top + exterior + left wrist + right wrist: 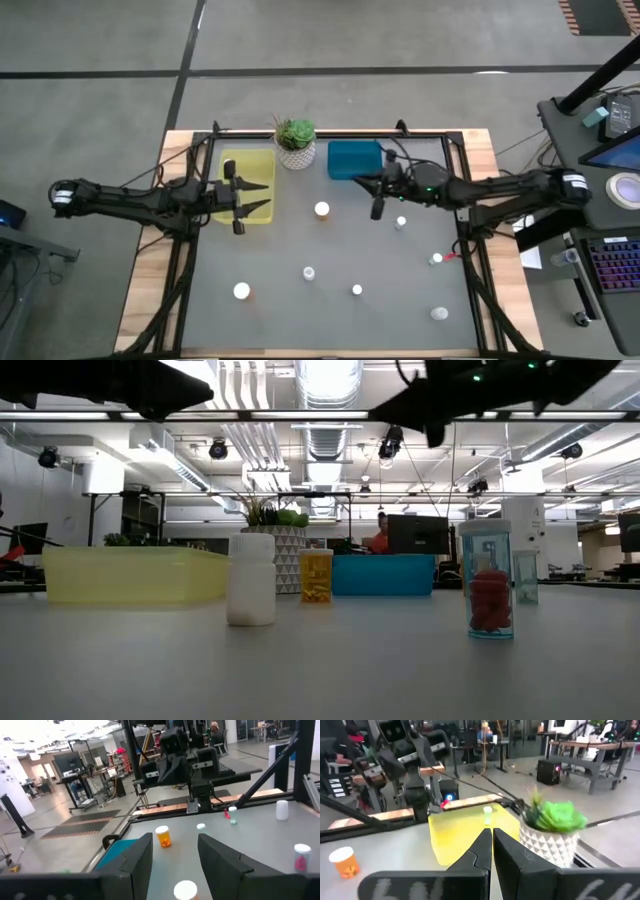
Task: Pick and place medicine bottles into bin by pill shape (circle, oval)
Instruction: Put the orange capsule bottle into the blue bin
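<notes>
Several small medicine bottles stand on the grey table: an amber one (pixel 321 210) between the arms, and others at the right (pixel 401 222), (pixel 437 259) and toward the near edge (pixel 309 272), (pixel 241 291), (pixel 357 290), (pixel 439 313). My left gripper (pixel 264 196) hovers open and empty at the yellow bin's (pixel 245 160) right edge; past its fingers (pixel 175 860) I see the amber bottle (pixel 163 836). My right gripper (pixel 362 183) is shut and empty in front of the blue bin (pixel 355 158), pointing at the yellow bin (pixel 465 827).
A green plant in a white pot (pixel 296 143) stands between the two bins at the far edge. A small white-capped object (pixel 487 814) shows at the yellow bin. In the low view a white bottle (pixel 251 580) and a clear one with red pills (pixel 488 592) stand nearest.
</notes>
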Motion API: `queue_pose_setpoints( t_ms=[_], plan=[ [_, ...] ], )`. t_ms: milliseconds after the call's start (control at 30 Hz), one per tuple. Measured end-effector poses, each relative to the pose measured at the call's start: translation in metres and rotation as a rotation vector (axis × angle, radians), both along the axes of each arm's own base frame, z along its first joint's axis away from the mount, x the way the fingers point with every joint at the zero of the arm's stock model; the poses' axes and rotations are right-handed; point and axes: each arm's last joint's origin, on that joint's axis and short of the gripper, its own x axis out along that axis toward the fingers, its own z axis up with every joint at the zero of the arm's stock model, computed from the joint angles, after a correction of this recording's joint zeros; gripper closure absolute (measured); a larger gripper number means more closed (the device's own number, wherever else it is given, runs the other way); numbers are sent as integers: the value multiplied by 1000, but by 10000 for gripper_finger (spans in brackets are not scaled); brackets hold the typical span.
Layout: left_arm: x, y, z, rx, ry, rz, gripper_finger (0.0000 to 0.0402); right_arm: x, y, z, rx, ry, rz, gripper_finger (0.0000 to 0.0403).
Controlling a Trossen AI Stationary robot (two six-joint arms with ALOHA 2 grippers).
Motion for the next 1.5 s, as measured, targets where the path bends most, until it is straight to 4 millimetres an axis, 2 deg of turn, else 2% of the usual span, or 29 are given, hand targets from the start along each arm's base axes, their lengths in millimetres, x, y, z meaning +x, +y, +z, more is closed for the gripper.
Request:
queue_pose_setpoints(
  t_ms=[233,500,900,1200,1333,1500],
  plan=[
    [3,0,-1,-6,-1,0,259,40,3,-10,-9,78,25,394],
    [4,0,-2,-9,12,-1,259,74,12,-12,13,179,55,394],
    [-4,0,2,-9,-13,0,259,122,16,-13,76,629,57,394],
    [-19,1,4,-9,-20,4,259,150,10,-20,130,811,30,391],
    [-22,1,4,-10,-35,4,259,153,9,-20,137,863,26,363],
    [-24,1,0,-9,-32,4,259,151,7,-21,147,892,20,290]
  ],
)
